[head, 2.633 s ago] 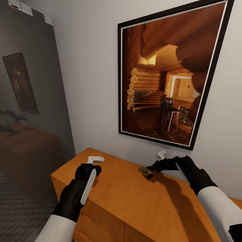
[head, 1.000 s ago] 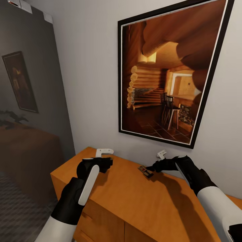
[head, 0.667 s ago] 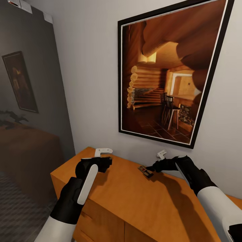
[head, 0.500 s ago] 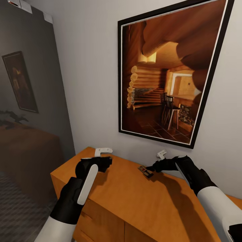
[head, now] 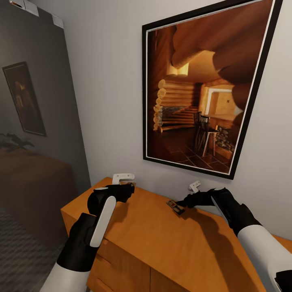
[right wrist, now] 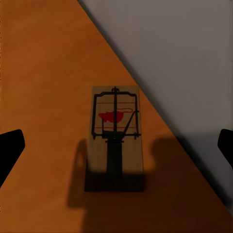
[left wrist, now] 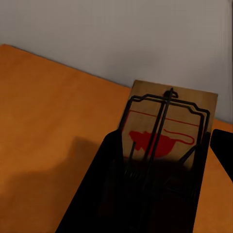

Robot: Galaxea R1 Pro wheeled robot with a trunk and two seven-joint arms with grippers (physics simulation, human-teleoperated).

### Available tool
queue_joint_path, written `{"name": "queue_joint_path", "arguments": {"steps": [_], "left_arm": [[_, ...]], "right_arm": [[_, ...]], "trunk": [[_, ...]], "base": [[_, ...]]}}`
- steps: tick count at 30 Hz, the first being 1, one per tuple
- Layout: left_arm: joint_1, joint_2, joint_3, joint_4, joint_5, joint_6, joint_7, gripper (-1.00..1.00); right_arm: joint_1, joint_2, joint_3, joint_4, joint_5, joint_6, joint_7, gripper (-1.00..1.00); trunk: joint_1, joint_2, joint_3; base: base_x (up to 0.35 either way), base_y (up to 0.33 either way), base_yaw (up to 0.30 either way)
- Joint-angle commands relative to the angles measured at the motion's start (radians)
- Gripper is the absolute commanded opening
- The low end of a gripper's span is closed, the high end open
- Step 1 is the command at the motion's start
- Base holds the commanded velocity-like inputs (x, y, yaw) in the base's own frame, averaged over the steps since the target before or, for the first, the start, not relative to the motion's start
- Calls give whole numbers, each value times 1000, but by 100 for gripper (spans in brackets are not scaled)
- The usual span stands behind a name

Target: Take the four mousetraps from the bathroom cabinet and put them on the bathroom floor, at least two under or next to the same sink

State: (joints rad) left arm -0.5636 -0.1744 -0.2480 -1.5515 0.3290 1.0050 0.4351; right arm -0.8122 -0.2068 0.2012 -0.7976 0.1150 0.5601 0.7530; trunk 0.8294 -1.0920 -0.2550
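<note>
The orange-brown cabinet (head: 162, 239) stands against the white wall. My left gripper (head: 129, 185) hovers over its far left corner, shut on a mousetrap (left wrist: 167, 124). This wooden board with a red print and black wire sits between the dark fingers (left wrist: 104, 189). A second mousetrap (head: 175, 207) lies flat on the cabinet top close to the wall, also seen as the mousetrap (right wrist: 115, 131) in the right wrist view. My right gripper (head: 185, 196) is right behind it and open, its fingertips (right wrist: 9, 148) spread wide on either side of the trap without touching it.
A large framed picture (head: 202, 89) of a log-cabin room hangs on the wall above the cabinet. Left of the cabinet is a dark grey panel (head: 36, 121) with a dim reflection. Cube-patterned floor tiles (head: 20, 251) show at the lower left. The cabinet's door fronts (head: 121, 271) face me.
My left gripper has drifted slightly left and up with its mousetrap. The right arm and the trap on the cabinet top have stayed still.
</note>
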Motion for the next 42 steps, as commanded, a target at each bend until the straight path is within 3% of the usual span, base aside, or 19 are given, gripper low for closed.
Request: {"name": "queue_joint_path", "arguments": {"steps": [1, 7, 17, 32, 42], "left_arm": [[-1, 0, -1, -1, 10, 3, 11, -100], [-1, 0, -2, -2, 10, 3, 11, -100], [-1, 0, 1, -2, 10, 1, 11, -100], [-1, 0, 0, -2, 10, 1, 11, -100], [-1, 0, 0, -2, 10, 1, 11, -100]], "right_arm": [[-1, 0, 1, -2, 10, 1, 6, 100], [-1, 0, 2, -2, 11, 1, 6, 100], [-1, 0, 3, -2, 11, 1, 6, 100], [-1, 2, -1, -60, 12, 20, 9, 100], [-26, 3, -1, -127, 13, 171, 9, 100]], "trunk": [[0, -1, -1], [0, -1, -1], [38, -71, -33], [38, -71, -33], [38, -71, -33]], "base": [[0, 0, 0], [0, 0, 0], [0, 0, 0], [0, 0, 0], [0, 0, 0]]}}
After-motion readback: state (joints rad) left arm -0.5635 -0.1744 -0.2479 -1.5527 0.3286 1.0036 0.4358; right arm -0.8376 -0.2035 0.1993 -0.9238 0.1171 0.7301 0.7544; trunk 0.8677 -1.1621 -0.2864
